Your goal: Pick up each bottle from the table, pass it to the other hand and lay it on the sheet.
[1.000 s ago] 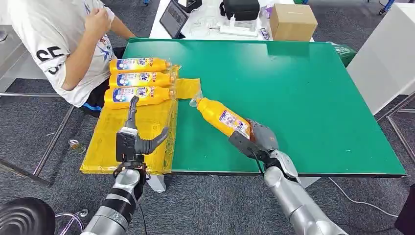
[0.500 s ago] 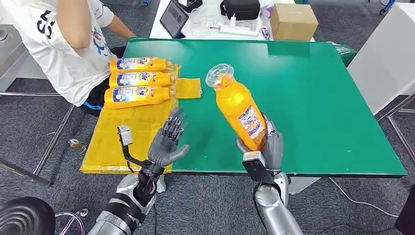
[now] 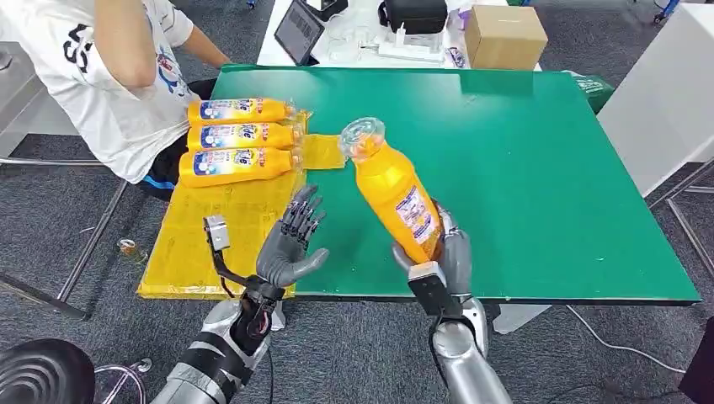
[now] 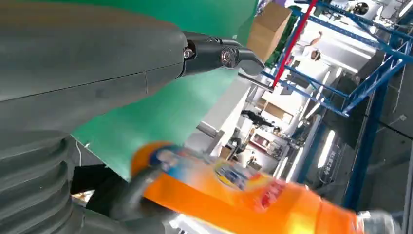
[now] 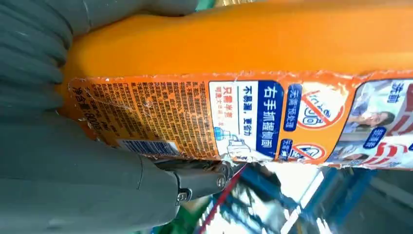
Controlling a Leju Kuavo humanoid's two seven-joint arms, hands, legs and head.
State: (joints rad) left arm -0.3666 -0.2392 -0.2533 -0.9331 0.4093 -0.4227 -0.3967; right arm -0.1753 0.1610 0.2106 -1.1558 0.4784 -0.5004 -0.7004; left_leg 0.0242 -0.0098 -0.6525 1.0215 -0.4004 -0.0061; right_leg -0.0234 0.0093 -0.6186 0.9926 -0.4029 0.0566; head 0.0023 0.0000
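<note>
three bottles (image 3: 240, 135) are laid on the yellow sheet (image 3: 221, 236) at the tabletop's (image 3: 522, 168) left edge. a fourth bottle (image 3: 389, 192) is gripped by the right hand (image 3: 438, 257) above the front edge; handover and laying remain. the left hand (image 3: 290, 244) is spread, holding nothing.

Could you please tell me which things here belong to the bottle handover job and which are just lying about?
Job: held bottle in right hand; open left hand; yellow sheet; three bottles already on it; green table.

Lying about: cardboard box, tablet, black bag, power strip, seated person.
</note>
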